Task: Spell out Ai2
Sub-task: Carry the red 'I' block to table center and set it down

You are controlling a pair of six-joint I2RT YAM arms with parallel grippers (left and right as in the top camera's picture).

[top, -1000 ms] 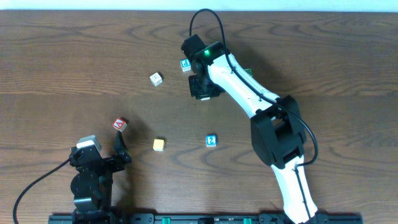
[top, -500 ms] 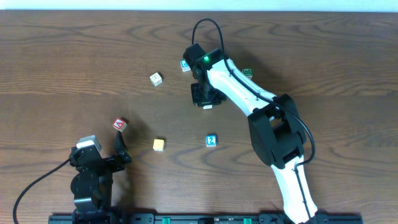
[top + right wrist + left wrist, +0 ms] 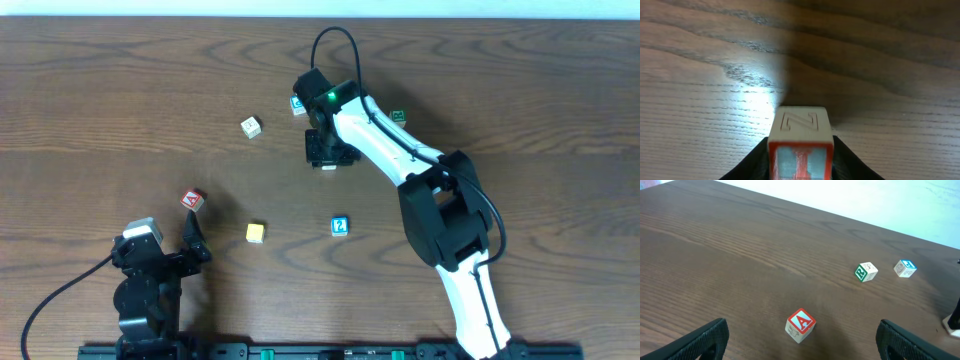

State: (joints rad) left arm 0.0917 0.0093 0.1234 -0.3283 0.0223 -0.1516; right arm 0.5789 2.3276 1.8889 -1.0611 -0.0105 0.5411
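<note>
The right end effector [image 3: 327, 155] sits near the middle of the tabletop [image 3: 520, 90], releasing a wooden letter block [image 3: 801, 131] from between its two dark fingers [image 3: 752, 165]. The right wrist view shows the block square between the fingers, with a red-framed "I" on the near face and an embossed "N" on top. That squareness matters, since the letter has to read straight once the block is put down.

The other two characters lie well apart. The red "A" block [image 3: 193, 200] is towards the left arm, and the blue "2" block [image 3: 340, 226] is nearer the right arm's base. A yellow block [image 3: 256, 232] lies between them, roughly where the middle letter would go, so it may have to be pushed aside or the row formed elsewhere.

The left end effector [image 3: 801, 347] is spread wide and holds nothing. It is parked in the air near the table's front edge with the "A" just ahead of it, probably so it can bring that letter in. A green "R" block [image 3: 866, 272] and a light blue block [image 3: 904, 268] further back look like spares.
</note>
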